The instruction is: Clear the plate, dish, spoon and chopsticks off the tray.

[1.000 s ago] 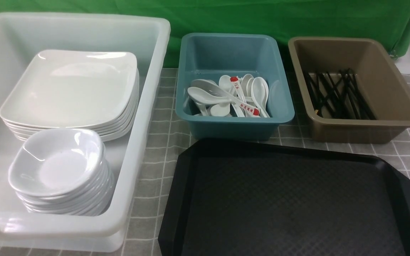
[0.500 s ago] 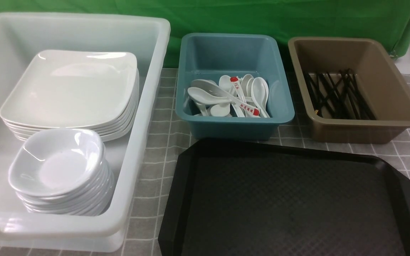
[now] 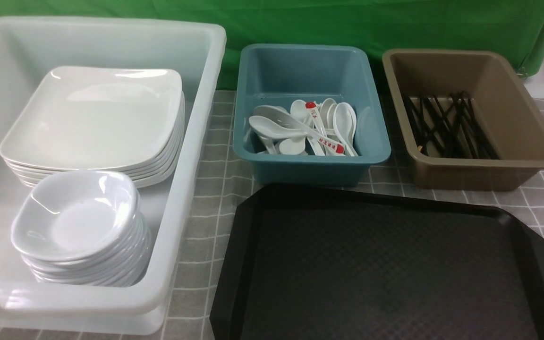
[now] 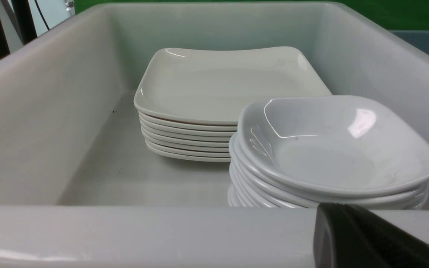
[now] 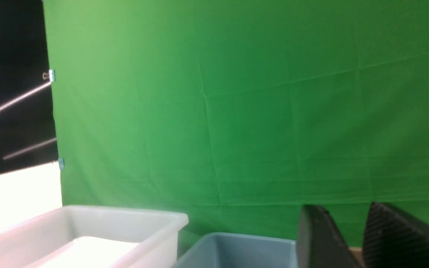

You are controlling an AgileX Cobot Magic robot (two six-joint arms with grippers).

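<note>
Showing a bare black textured tray, right gripper jaws slightly parted, left jaws' state unclear.

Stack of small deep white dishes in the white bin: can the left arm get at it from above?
Probably yes: the stack of small deep white dishes sits uncovered in the open white plastic bin, nothing above it.

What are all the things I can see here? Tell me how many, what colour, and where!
tray: one, black, nearest, nothing on it
white bin: one, far left
plates: one stack, white, back of white bin
small dishes: one stack, white, front of white bin
teal bin: one, middle
spoons: a pile, white, two with red marks, in teal bin
brown bin: one, far right
chopsticks: a bundle, black, in brown bin
tablecloth: one, grey checked
backdrop: one, green
right gripper: black fingers slightly apart, holding nothing
left gripper: one black finger visible
</note>
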